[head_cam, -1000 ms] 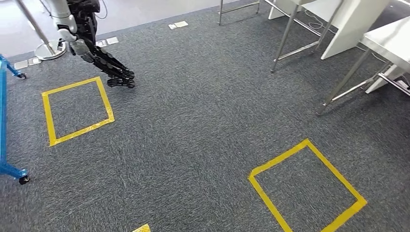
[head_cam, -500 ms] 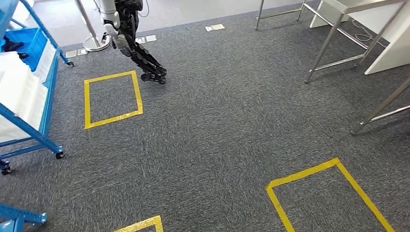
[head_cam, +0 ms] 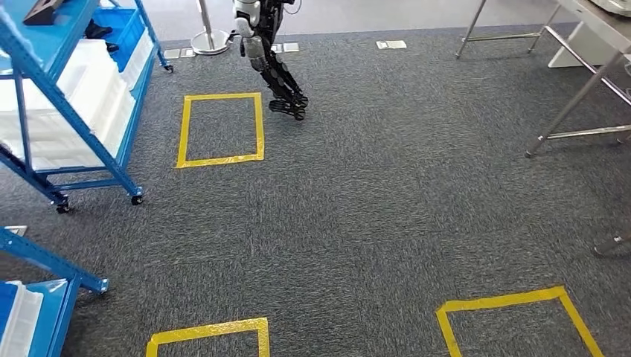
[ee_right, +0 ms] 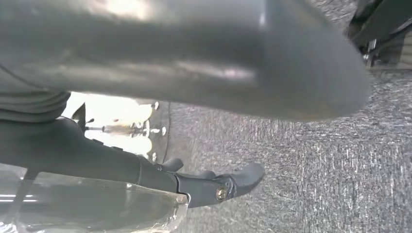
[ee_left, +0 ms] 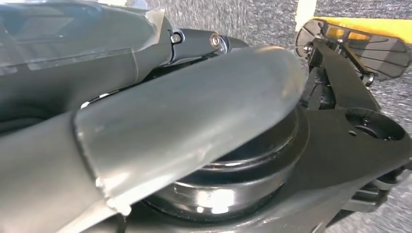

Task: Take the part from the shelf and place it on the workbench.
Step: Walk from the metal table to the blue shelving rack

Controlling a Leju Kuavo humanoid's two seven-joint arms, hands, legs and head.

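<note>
Blue shelf (head_cam: 89, 181) with white bins (head_cam: 82, 82); right hand (ee_right: 194, 63) empty, wide; left hand (ee_left: 184, 121) unreadable.

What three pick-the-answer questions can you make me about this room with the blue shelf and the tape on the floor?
1. Where is the blue shelf in the head view?
A. on the left side
B. on the right side
C. in the middle, on a tape square

2. What colour are the tape squares on the carpet?
A. red
B. yellow
C. green

3. How is the blue shelf standing?
A. tipped over on its side
B. folded flat on the floor
C. upright on its wheels

Answers:
1. A: the blue shelf fills the left edge of the head view.
2. B: the tape squares are bright yellow against the grey carpet.
3. C: its posts rise from small wheels that sit on the carpet.
</note>
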